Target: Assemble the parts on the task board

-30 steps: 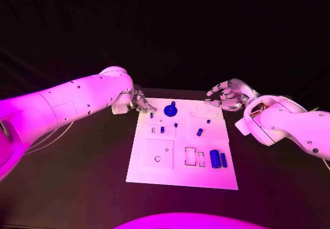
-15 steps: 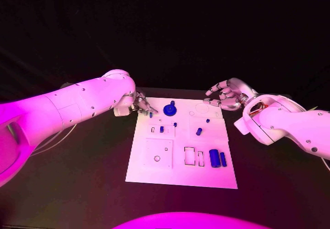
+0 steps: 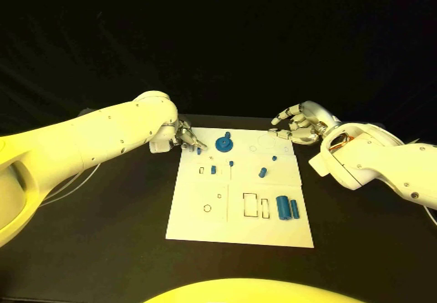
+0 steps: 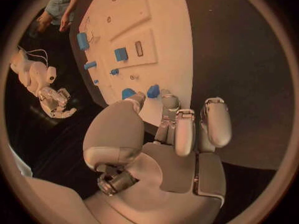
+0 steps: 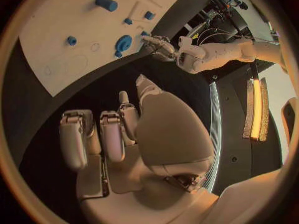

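left robot hand [image 3: 185, 137]: reaches for small blue part [image 3: 199, 150] at task board [image 3: 240, 227] corner | right robot hand [image 3: 299, 124]: empty, fingers curled apart, beside board

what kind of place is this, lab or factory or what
Probably a robotics lab test bench: a white task board with small blue parts lies on a black table, between the robot's two hands.
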